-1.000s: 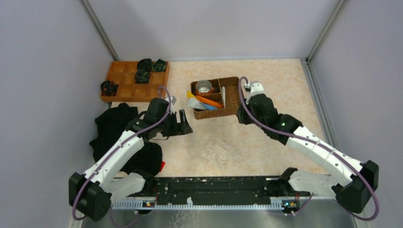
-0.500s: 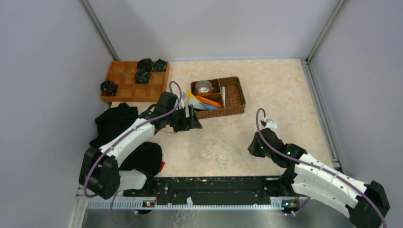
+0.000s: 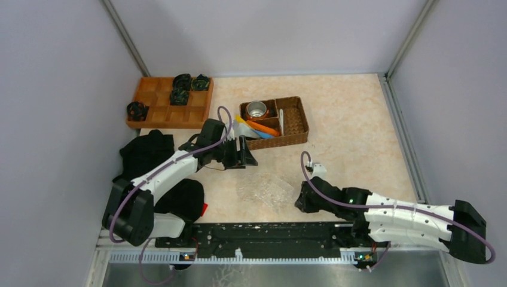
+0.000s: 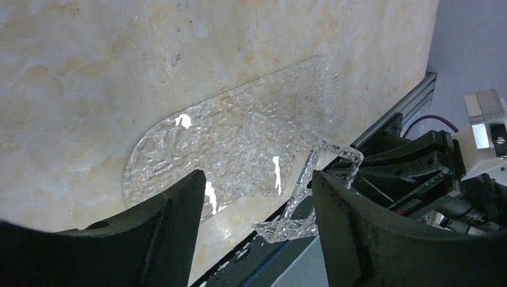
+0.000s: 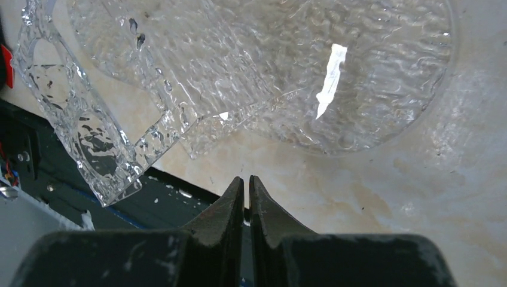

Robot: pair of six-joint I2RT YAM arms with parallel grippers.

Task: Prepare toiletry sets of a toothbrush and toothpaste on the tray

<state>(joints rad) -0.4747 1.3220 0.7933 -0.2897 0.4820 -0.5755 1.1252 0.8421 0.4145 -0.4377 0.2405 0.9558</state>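
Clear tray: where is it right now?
Top view: the clear tray lies near-centre on the table, just beyond the black front rail, with the right gripper beside its right edge and the wicker basket farther back.

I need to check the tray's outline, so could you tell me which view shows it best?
Left wrist: the tray lies nearly whole in frame. Right wrist crops the tray; top view shows it only faintly.

Right tool (image 5: 246,179) left basket (image 3: 292,121), closing beside tray (image 3: 270,191)
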